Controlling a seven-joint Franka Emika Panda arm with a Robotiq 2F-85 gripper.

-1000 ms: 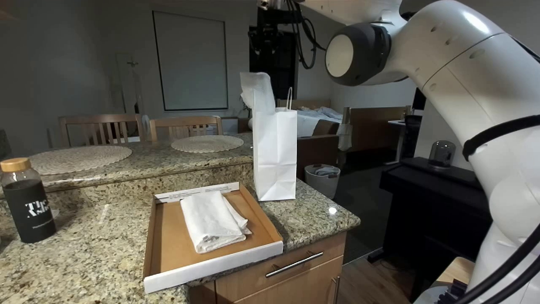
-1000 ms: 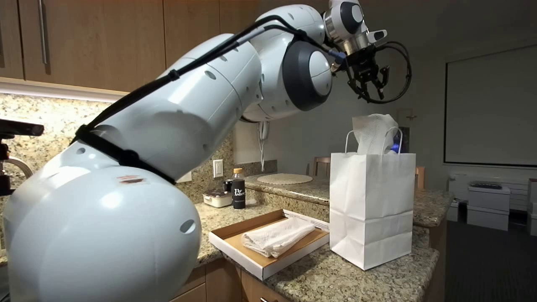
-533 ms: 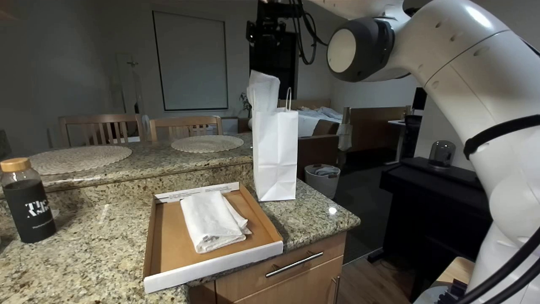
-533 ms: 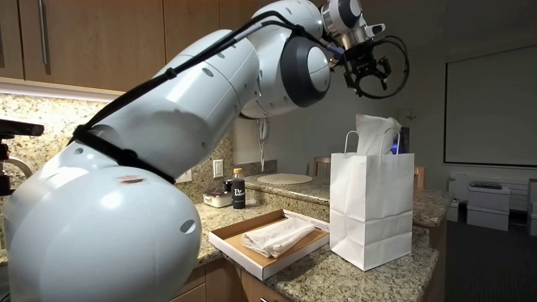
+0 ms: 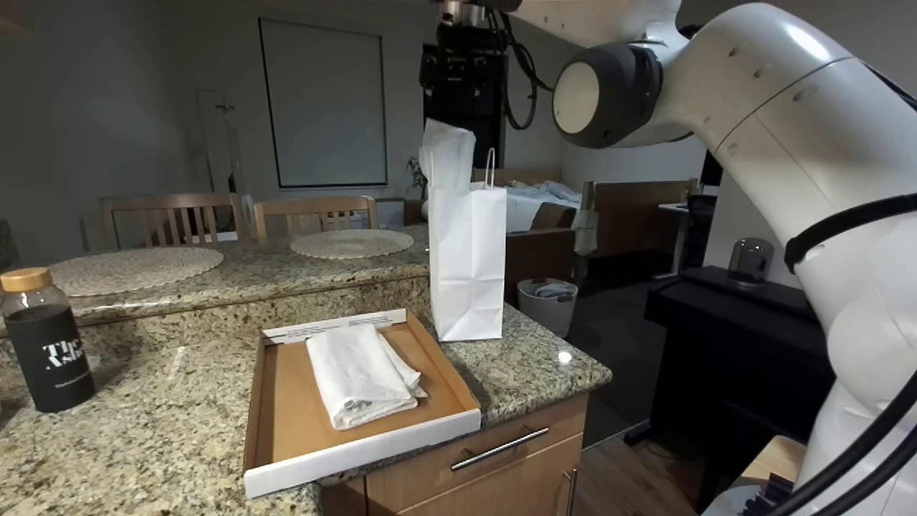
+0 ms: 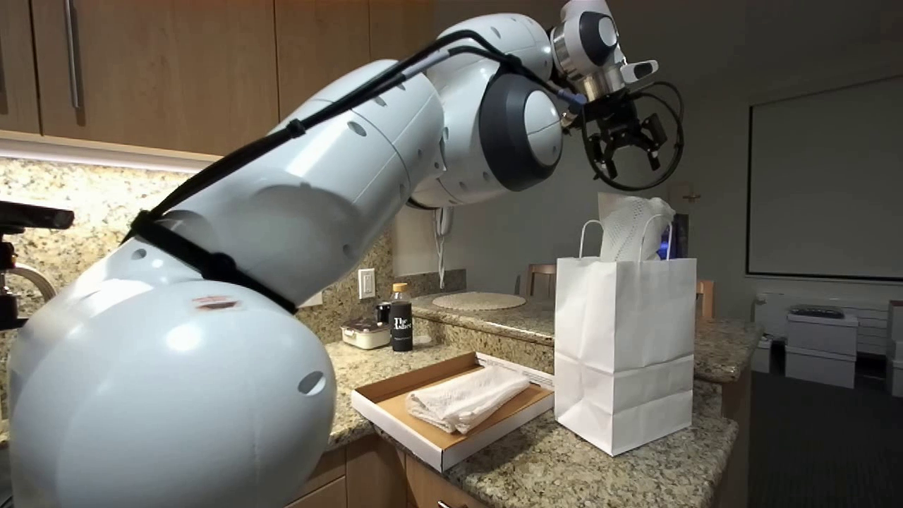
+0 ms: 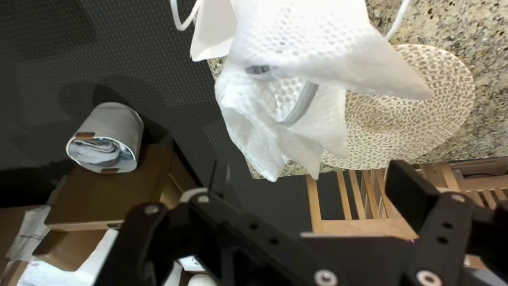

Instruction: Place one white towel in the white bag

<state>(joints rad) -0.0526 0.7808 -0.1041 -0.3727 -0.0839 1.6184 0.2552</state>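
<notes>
End effector (image 6: 633, 164) hovers above the white bag (image 6: 624, 356), its 2 fingers (image 7: 410, 194) spread well apart and clear of the white towel (image 6: 631, 229) below. That towel is partly inside the upright bag, its upper part sticking out. A folded towel (image 5: 362, 376), also white, lies in the cardboard tray (image 5: 365, 453) just beside the bag; both stand on the granite table (image 5: 537, 369).

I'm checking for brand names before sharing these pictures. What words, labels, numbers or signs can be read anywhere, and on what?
"The Ash…", in white on the dark bottle; its last letters are unclear.
A line beneath it: too small to read.
Print on the white flap of the cardboard tray: too small.
Reddish mark on the robot arm, possibly a label: too blurred.
</notes>
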